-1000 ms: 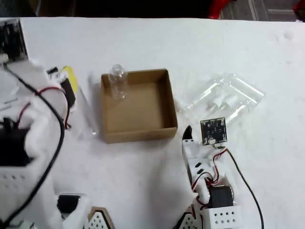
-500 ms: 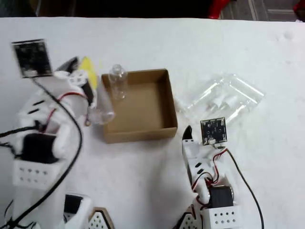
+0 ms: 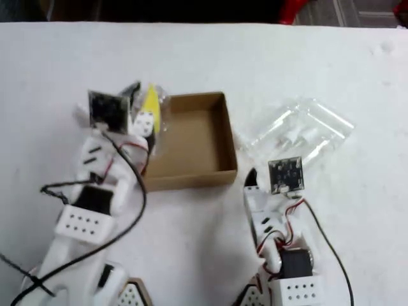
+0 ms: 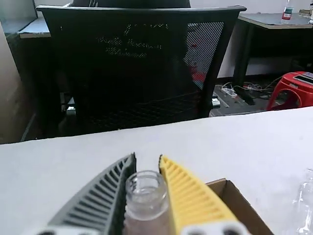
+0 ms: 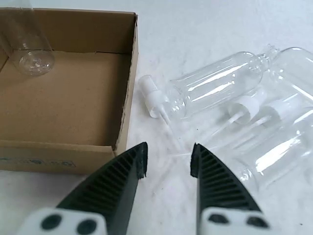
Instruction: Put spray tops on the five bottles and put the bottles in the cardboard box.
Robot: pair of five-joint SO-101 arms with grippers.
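Observation:
My left gripper (image 3: 145, 107), with one grey and one yellow finger, is shut on the neck of a clear capless bottle (image 4: 145, 196) at the far left corner of the cardboard box (image 3: 220, 137). That corner (image 4: 226, 188) lies just beside the yellow finger. A clear bottle (image 5: 30, 46) stands inside the box at that same corner. My right gripper (image 5: 168, 161) stands open over bare table just right of the box, holding nothing. Beyond it lie several clear bottles (image 5: 215, 84) and white spray tops (image 5: 152, 97), also seen as a bottle pile (image 3: 299, 131).
The white left arm (image 3: 95, 191) and its black cable stretch across the table left of the box. The right arm (image 3: 271, 223) rests near the front edge. A black mesh chair (image 4: 142, 58) stands beyond the table's far edge.
The left arm has swung from the table's far left over to the box's far left corner, carrying the bottle. The right arm has stayed put.

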